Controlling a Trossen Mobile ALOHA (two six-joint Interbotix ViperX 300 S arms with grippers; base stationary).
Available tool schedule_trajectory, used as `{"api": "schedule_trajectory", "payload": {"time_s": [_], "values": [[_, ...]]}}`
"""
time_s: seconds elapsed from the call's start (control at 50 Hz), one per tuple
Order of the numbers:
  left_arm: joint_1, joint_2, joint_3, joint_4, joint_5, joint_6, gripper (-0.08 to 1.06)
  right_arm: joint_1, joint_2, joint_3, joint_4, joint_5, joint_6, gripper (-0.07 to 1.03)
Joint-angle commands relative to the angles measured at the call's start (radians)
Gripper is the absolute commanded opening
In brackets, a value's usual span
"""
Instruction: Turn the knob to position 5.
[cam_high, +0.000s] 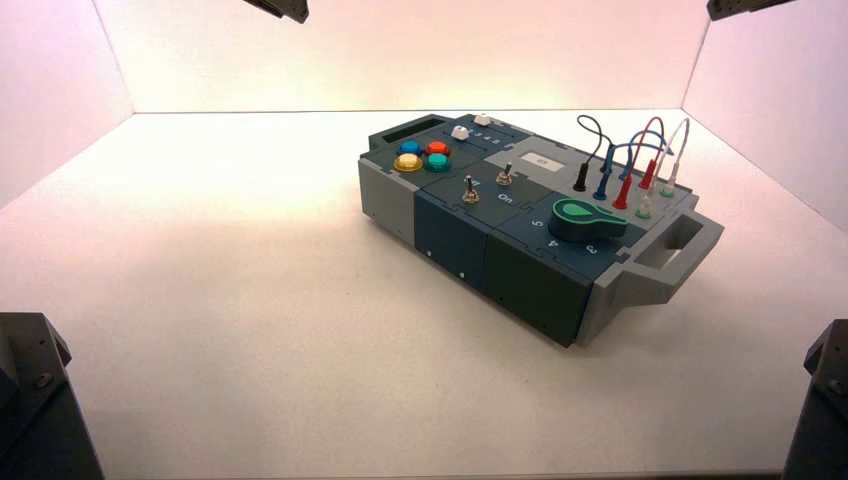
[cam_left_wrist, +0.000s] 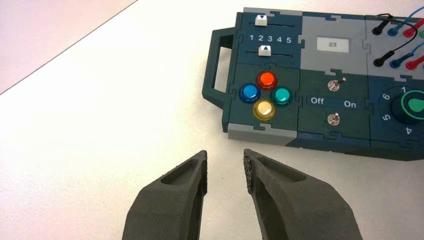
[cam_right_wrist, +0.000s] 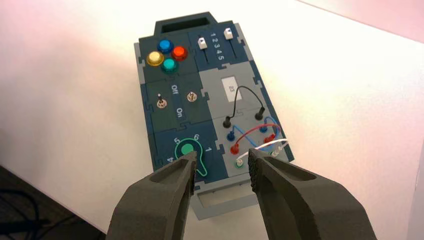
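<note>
Bright light washes the far tabletop (cam_high: 250, 135) nearly white, with faint, soft shadows nearer the camera.

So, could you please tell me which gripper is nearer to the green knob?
The right, it seems: the right gripper hovers off the box's handle end, beside the knob; the left gripper is out past the box's button end.

One box (cam_high: 450, 240): four buttons (cam_high: 438, 162) far left, two sliders (cam_high: 460, 133), two switches (cam_high: 471, 196), one display (cam_high: 541, 161), one knob (cam_high: 586, 222) near right, four wires (cam_right_wrist: 250, 90), two handles (cam_high: 652, 282).
</note>
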Motion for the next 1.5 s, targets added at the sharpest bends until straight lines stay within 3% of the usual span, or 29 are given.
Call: {"api": "schedule_trajectory", "payload": {"time_s": [0.02, 0.58, 0.82, 1.02, 1.26, 1.5], "values": [[-0.005, -0.006, -0.014, 0.002, -0.005, 0.006, 0.41, -0.002, 0.023, -0.014, 0.003, -0.011, 0.006, 0.55], [0.0, -0.006, -0.023, 0.002, -0.005, 0.006, 0.41, -0.002, 0.038, -0.017, 0.006, -0.003, 0.003, 0.55], [-0.002, -0.009, -0.023, 0.002, -0.005, 0.006, 0.41, -0.002, 0.195, -0.06, 0.008, 0.048, 0.0, 0.54], [0.0, -0.009, -0.023, 0.0, -0.005, 0.006, 0.41, -0.002, 0.347, -0.124, 0.0, 0.058, -0.011, 0.41], [-0.002, 0.002, -0.023, -0.003, -0.005, 0.006, 0.41, -0.002, 0.471, -0.221, 0.003, 0.08, -0.011, 0.34], [0.0, -0.003, -0.025, -0.008, -0.005, 0.006, 0.41, -0.002, 0.554, -0.219, 0.017, 0.087, -0.011, 0.2]]}}
